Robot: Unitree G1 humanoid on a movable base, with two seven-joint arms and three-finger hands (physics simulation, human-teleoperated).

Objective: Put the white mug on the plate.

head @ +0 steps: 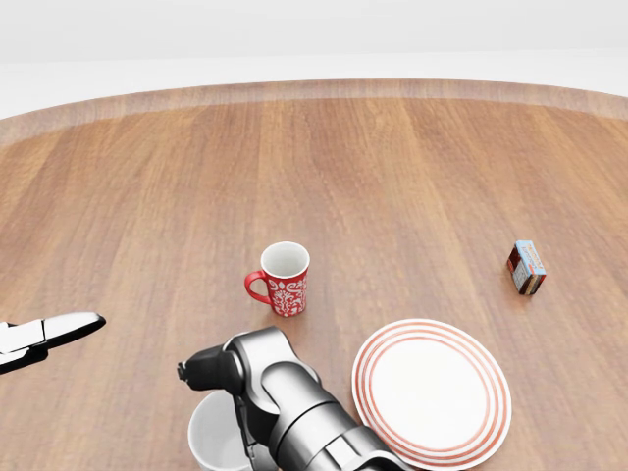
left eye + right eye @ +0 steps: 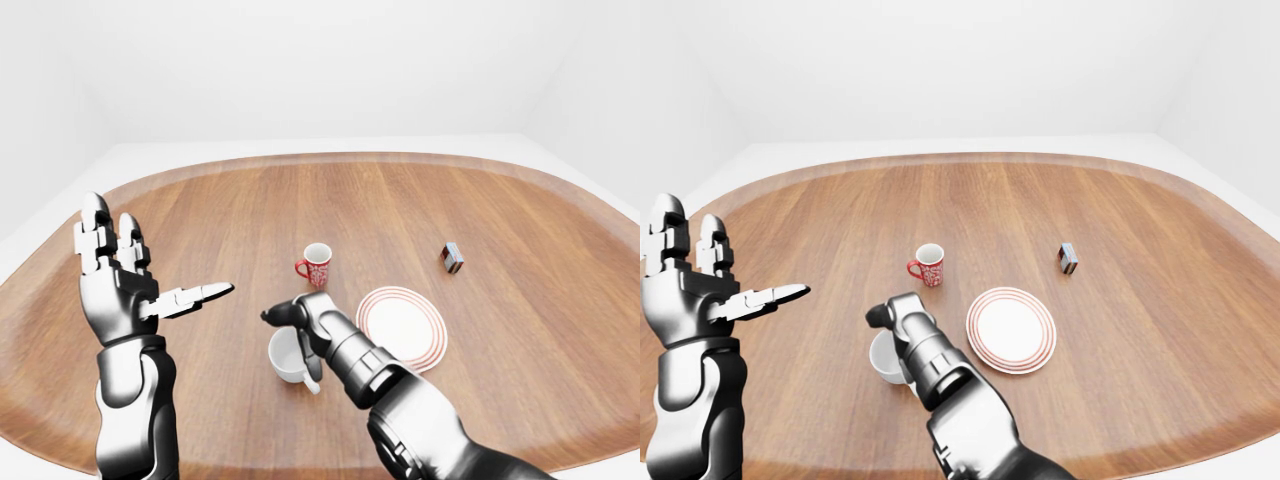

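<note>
The white mug [image 2: 286,360] stands upright on the wooden table, left of the plate [image 1: 432,388], a white plate with red rings and nothing on it. My right hand [image 2: 298,340] hangs over the mug's right rim. One finger points left above the mug, and the other fingers [image 2: 312,374] reach down along its right side without closing round it. In the head view the hand [image 1: 228,392] covers the mug's right part, and the mug [image 1: 211,439] is cut by the bottom edge. My left hand [image 2: 140,285] is raised at the left, open and holding nothing.
A red patterned mug [image 1: 285,278] stands just above the white mug and the plate in the head view. A small box [image 1: 526,267] lies to the right. The round table's edge [image 2: 320,158] curves along the top.
</note>
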